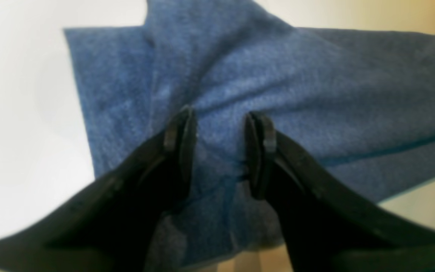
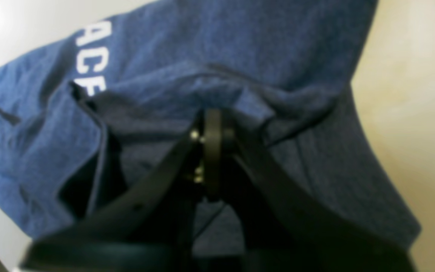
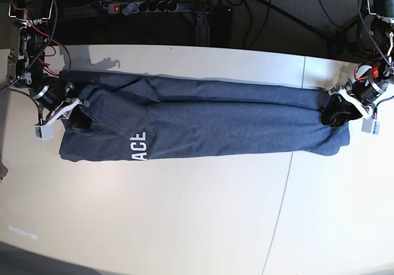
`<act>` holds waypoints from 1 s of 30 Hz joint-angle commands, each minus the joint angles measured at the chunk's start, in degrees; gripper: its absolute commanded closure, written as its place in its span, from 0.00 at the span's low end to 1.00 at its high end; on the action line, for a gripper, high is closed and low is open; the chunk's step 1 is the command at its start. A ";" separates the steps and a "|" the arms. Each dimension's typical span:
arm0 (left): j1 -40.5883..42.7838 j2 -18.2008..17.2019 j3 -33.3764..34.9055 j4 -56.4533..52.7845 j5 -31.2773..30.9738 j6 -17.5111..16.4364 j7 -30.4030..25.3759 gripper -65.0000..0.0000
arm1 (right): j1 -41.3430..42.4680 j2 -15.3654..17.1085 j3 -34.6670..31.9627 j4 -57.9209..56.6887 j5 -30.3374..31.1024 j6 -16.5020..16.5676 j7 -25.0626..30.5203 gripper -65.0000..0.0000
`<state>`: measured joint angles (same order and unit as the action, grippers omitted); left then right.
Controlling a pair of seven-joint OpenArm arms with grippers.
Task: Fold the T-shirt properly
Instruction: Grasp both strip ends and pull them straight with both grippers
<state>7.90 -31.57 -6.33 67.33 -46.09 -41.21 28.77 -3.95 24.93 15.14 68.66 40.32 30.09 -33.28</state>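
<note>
The slate-blue T-shirt (image 3: 215, 127) lies stretched in a long band across the white table, folded lengthwise, with white letters "ACE" (image 3: 139, 146) showing near its left end. My right gripper (image 3: 77, 112) is at the shirt's left end. In the right wrist view it (image 2: 212, 130) is shut on a bunched fold of the shirt (image 2: 240, 45), beside the lettering (image 2: 89, 56). My left gripper (image 3: 335, 115) is at the shirt's right end. In the left wrist view its jaws (image 1: 220, 145) stand apart with shirt cloth (image 1: 278, 75) lying between them.
The table (image 3: 184, 213) reaches well in front of the shirt, with a seam (image 3: 286, 189) between two panels. A power strip (image 3: 141, 7) and cables lie behind the table's far edge. The shirt's right end lies near the table's right side.
</note>
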 commanded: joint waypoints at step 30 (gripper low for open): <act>-13.77 -6.62 0.94 -1.01 -7.30 1.21 13.27 0.38 | 5.11 0.92 0.11 -0.66 -10.58 3.10 -4.11 1.00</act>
<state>-5.10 -36.84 -4.93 65.60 -52.53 -40.71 42.68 1.26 24.91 15.14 68.18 32.51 30.30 -34.54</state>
